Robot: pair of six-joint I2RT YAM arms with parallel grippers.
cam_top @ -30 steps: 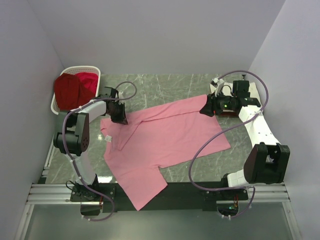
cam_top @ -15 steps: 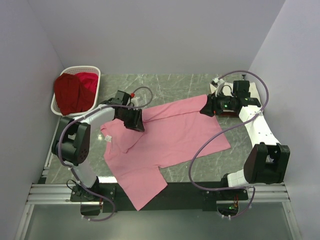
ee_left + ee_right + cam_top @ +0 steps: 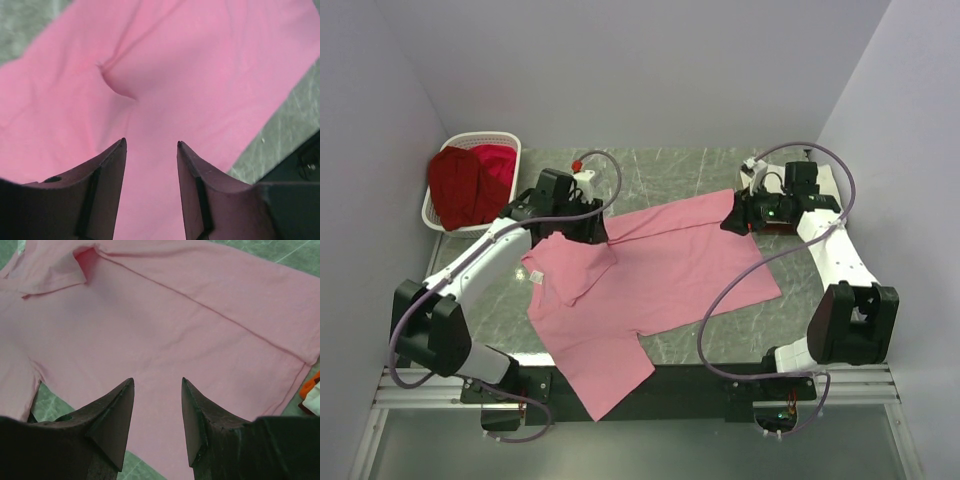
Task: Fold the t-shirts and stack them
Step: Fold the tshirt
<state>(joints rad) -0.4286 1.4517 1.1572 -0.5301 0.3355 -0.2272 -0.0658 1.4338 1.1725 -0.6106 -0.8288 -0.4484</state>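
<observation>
Left fingers (image 3: 110, 170): apart, nothing between them. Pink cloth filled the gap in the left wrist view. A small puckered crease in the pink t-shirt (image 3: 175, 75) lay just ahead of the tips. Contact with the cloth could not be told. From above, these fingers sat over the shirt's far-left part, near the collar (image 3: 570, 262).

Right fingers (image 3: 115, 410): apart, nothing gripped. The shirt lay spread under and ahead of them, its collar (image 3: 55, 275) at the upper left of the right wrist view and a long seam running across. From above, they stood at the shirt's far-right corner.

Pink t-shirt (image 3: 650, 270): lay open and mostly flat across the middle of the green marbled worktop (image 3: 680, 165), between the two arms. Its near end draped over the dark front edge.

An orange-red cloth (image 3: 312, 385) and a white cloth (image 3: 314, 402) showed at the right border of the right wrist view, just beside the shirt's corner.

White slatted basket (image 3: 510, 140): far-left corner, holding a dark red shirt (image 3: 453, 185) and a crimson shirt (image 3: 495, 170).
</observation>
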